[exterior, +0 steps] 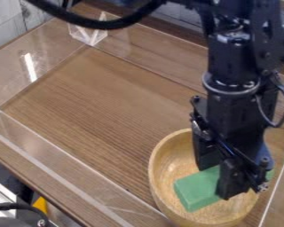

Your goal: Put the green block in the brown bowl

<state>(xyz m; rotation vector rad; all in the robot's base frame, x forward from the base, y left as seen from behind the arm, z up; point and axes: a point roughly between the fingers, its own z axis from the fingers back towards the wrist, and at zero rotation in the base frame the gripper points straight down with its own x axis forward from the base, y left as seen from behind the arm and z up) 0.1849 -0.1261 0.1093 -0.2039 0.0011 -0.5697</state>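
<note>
The brown bowl point(169, 160) stands at the near right of the wooden table top. My black gripper point(233, 177) points down into it. The green block point(197, 188) sticks out to the lower left from between the fingers, low inside the bowl, just above or on its floor. The fingers point(241, 180) close on the block's middle, and its right end shows past them. Whether the block's free end touches the bowl's floor I cannot tell.
A clear plastic wall point(61, 168) rings the wooden table top point(97, 106). A small clear stand point(88, 33) sits at the far left edge. Black cables hang across the top of the view.
</note>
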